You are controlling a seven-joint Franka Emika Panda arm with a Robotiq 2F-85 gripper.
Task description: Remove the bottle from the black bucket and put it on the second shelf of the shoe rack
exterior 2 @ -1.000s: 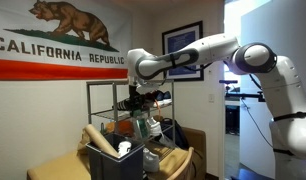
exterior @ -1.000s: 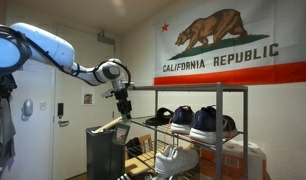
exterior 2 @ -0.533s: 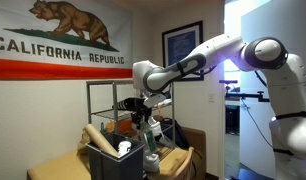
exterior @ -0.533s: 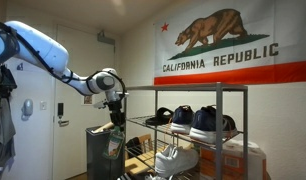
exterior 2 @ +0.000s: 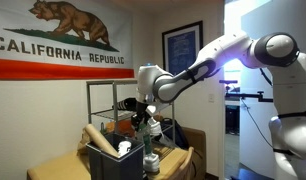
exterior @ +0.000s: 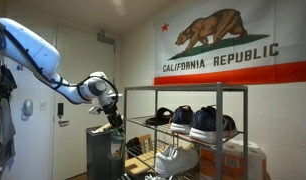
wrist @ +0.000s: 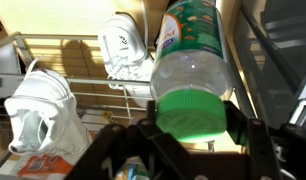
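Robotiq gripper [wrist: 193, 140] on white Panda arm: its dark fingers [wrist: 143, 145] are clamping the capped end of a small clear plastic bottle with green cap and green label [wrist: 191, 60]. The bottle is hanging next to the tall boxy black bucket [exterior: 101, 152], just beside the open silver metal shoe rack [exterior: 183, 88]. White trainers [wrist: 126, 48] are lying on a wire tier beyond the bottle. A tan stick-like object [exterior 2: 98, 137] is leaning in the bucket.
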